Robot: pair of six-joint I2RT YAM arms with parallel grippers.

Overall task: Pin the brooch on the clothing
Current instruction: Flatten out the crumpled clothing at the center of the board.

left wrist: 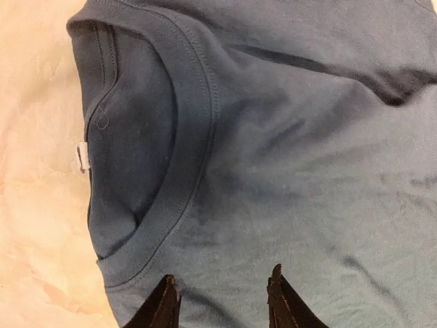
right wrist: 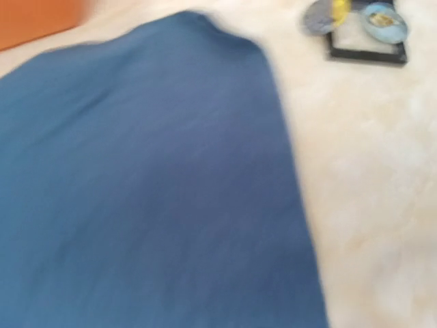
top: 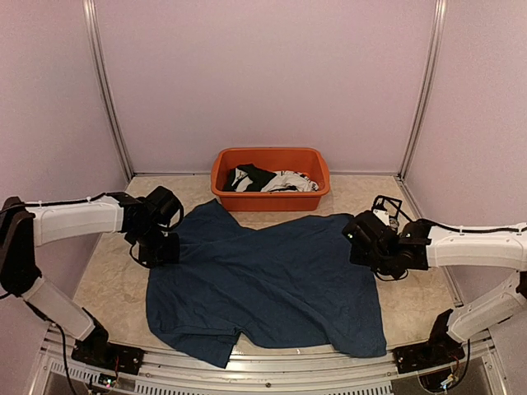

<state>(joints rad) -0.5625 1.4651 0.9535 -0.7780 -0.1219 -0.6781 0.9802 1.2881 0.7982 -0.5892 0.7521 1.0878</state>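
Your left gripper (left wrist: 222,294) hangs parted and empty over the collar (left wrist: 188,130) of the navy shirt (top: 272,280), whether your right gripper (top: 366,239) is clenched I cannot tell, and the brooches (right wrist: 384,20) sit in a black tray (right wrist: 365,58) beside the shirt, so a hasty grab may bunch the soft fabric.

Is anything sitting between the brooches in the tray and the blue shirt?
Nothing visible does. The brooches lie in a black tray, and only bare table separates it from the edge of the T-shirt. The orange tub stands farther back, off that path.
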